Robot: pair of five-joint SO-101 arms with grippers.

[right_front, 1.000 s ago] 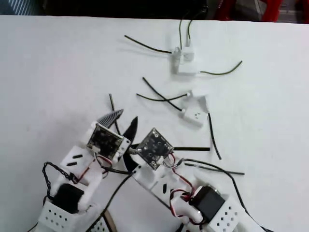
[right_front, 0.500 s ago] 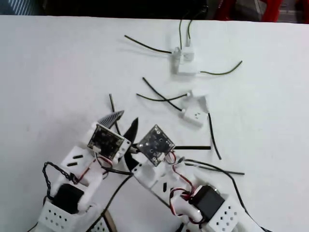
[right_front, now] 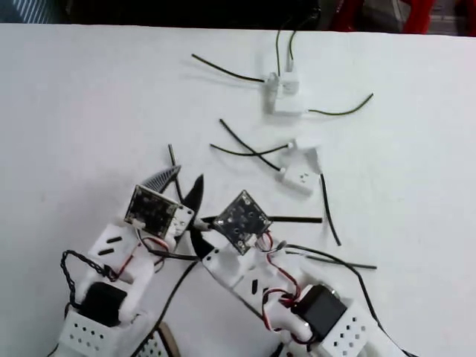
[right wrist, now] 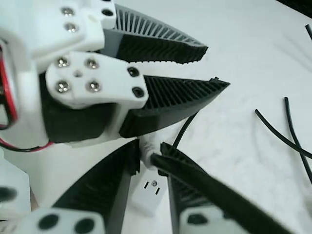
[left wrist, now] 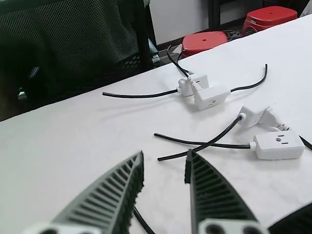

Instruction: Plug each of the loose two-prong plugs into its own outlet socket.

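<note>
Pinching a white plug (right wrist: 145, 155) between its fingers (right wrist: 108, 185), the right hand (right wrist: 148, 148) is hanging just above a socket (right wrist: 146, 192). The left hand (left wrist: 163, 158) is hanging spread at its 10 o'clock, close beside. A second socket (right_front: 297, 178) is lying at 2 o'clock, well short of the far edge of the desk (right_front: 74, 111).

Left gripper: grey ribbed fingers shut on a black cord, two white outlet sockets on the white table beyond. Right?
Not shut. The left wrist view shows the left gripper open, its grey ribbed fingers apart with nothing between them. The two white outlet sockets do lie on the white table beyond.
</note>
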